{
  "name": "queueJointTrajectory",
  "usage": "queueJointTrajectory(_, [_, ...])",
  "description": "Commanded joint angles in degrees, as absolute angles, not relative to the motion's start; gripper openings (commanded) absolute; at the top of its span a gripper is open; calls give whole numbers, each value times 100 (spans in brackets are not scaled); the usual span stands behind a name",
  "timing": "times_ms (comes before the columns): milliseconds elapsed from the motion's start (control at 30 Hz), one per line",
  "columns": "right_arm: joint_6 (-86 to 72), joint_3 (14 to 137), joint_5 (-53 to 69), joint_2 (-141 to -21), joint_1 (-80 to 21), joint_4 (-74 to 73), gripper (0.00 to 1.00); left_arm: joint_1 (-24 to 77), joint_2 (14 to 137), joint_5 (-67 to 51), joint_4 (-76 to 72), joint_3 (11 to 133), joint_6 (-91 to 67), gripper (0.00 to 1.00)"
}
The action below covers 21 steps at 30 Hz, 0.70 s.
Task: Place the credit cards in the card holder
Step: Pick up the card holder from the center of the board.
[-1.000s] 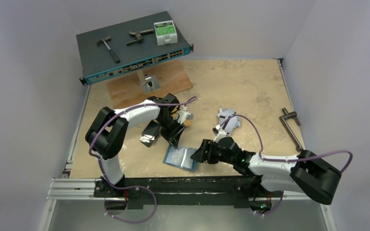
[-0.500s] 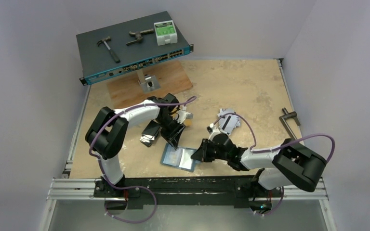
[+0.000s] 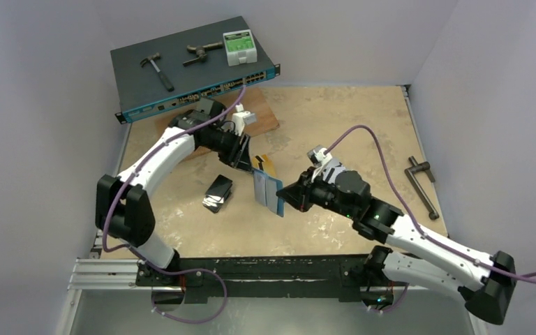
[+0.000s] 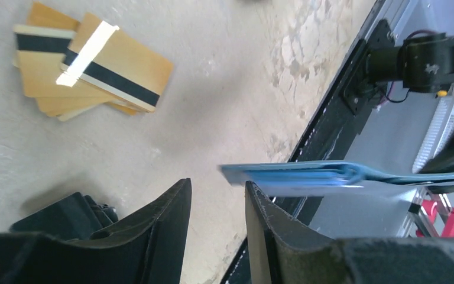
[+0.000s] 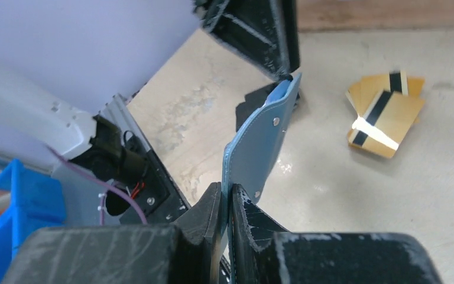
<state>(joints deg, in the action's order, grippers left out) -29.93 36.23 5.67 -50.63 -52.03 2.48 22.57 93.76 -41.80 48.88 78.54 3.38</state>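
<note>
The right claw [image 3: 287, 200] is clamping the card holder [image 3: 268, 191] upright; the left claw [image 3: 243, 155], jaws apart and empty, is hovering nearer the credit cards [image 3: 266, 165] at its four o'clock.

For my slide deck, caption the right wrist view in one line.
Right tool shut on the teal card holder, held on edge; gold credit cards lie loose beyond.

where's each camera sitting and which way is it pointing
top external: above and behind the robot, looking down at the table; left arm and right arm show whole.
left wrist: on the left arm, looking past the open left gripper at the credit cards.
right wrist: on the right arm, looking along the right gripper, shut on the card holder.
shared: all three show the card holder and credit cards.
</note>
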Motion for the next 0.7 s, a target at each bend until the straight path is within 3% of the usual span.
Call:
queueJointTrajectory(0, [-1947,4136,696,-4320,-5434,-719,0,1913,8933,-4524,4155,7615,-34,38])
queueJointTrajectory(133, [-1757,4555,1038,-3880,-5440,-1007,0,1854,8941,-4380,3776,7421,-235,38])
queueJointTrajectory(467, [-2140,4131,878,-3522,-5436,365,0,2486,8709,-6939,1554,6366,-1315,36])
queueJointTrajectory(667, [-2323,3878,69,-3830,-5440,785,0,2803,8368,-7669,1624,6472,-1510,35])
